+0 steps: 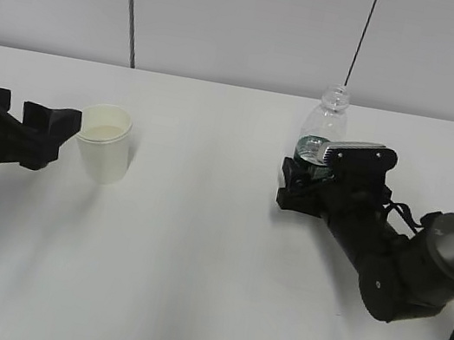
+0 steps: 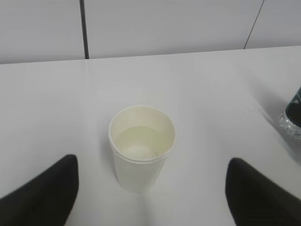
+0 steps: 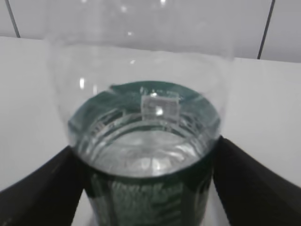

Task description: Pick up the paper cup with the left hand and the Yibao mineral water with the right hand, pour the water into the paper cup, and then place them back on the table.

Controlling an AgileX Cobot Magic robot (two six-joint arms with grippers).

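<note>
Though its dark green label shows, no writing reads clearly

- Paper cup: plain white outside, cream inside.
- Yibao mineral water: clear plastic, dark green label band.
- Bench: matte white.
- Left hand and right hand: black.

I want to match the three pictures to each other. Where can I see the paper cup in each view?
Exterior view: the paper cup stands left of centre, beside the left hand.
Left wrist view: the cup is central, ahead of the open jaws.
Right wrist view: not in it.
Shared landmark: the Yibao mineral water, at the right edge of the left wrist view, fills the right wrist view.
</note>
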